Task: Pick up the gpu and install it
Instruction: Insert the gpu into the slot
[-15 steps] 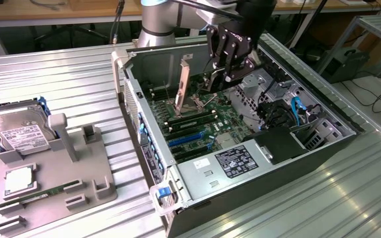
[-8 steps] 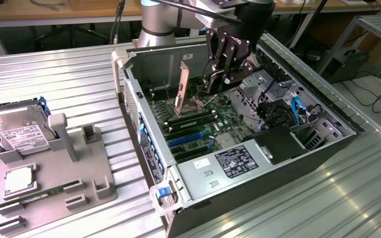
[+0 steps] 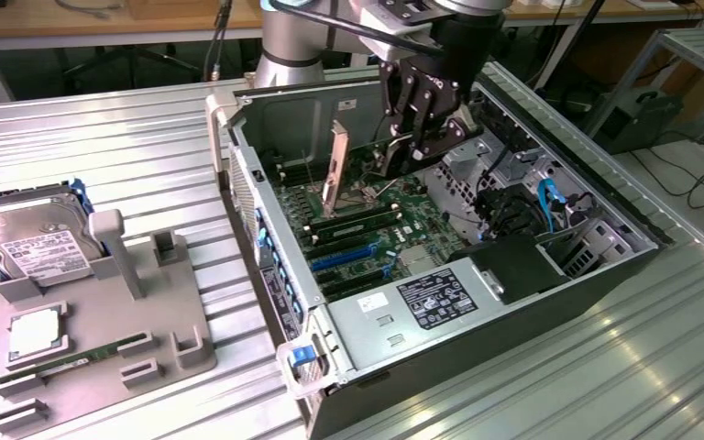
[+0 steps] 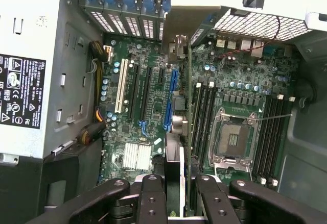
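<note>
The black two-fingered gripper (image 4: 179,196) is clamped partway closed on the thin dark gpu card (image 4: 182,132), held edge-on with its silvery bracket strip at the far end, above the green motherboard (image 4: 153,106) inside the open grey computer case (image 3: 597,197).

Bright, even daylight floods the exterior view, and the ribbed metal table (image 3: 645,357) throws back pale glare, strongest towards the exterior view's left. Inside the open computer case (image 3: 267,119) it's dimmer, with the arm (image 3: 432,55) casting soft shadow over the circuit board (image 3: 365,229). The whole picture looks slightly soft. In the wrist view the motherboard (image 4: 148,106) is evenly lit and fairly crisp, the white grille (image 4: 255,27) nearly washes out, and the close black gripper (image 4: 173,198) blurs at the edge.
</note>
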Available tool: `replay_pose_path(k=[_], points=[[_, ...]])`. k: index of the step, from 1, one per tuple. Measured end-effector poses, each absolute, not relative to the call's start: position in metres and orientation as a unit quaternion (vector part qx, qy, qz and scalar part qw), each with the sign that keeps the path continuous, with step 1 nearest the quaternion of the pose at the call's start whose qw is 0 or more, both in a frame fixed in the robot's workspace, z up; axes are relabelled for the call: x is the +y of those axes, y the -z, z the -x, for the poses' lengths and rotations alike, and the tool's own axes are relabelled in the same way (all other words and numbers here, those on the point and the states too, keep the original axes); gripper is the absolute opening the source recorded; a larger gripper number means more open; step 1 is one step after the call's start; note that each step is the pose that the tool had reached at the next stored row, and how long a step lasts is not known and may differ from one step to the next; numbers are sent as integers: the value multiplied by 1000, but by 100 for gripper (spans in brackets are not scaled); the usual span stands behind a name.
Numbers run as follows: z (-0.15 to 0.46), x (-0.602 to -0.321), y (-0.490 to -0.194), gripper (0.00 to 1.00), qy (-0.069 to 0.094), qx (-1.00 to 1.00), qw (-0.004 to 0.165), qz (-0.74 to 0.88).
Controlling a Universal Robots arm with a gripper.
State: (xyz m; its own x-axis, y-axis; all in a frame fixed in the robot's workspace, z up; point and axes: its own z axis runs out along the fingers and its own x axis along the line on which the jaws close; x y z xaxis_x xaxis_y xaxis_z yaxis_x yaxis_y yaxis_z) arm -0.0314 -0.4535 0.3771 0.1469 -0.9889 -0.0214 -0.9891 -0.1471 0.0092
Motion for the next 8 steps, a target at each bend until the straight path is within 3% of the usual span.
replay_pose_path(k=[8], points=[[31,-453,-371,27,-12,653,4,757]])
